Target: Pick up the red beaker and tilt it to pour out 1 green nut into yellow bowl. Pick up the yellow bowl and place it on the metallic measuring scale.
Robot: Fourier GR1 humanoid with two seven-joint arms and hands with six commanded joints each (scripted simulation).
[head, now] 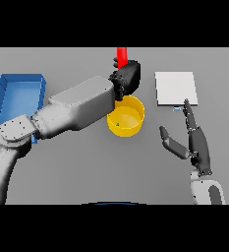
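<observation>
While its arm reaches in across the table from the left, the left hand (127, 76) is curled round the red beaker (122, 54), held tipped just behind the yellow bowl (127, 118). A green nut (117, 124) lies in the bowl. Right hand (193, 140) hovers relaxed, fingers straight, near the scale (175, 87).
</observation>
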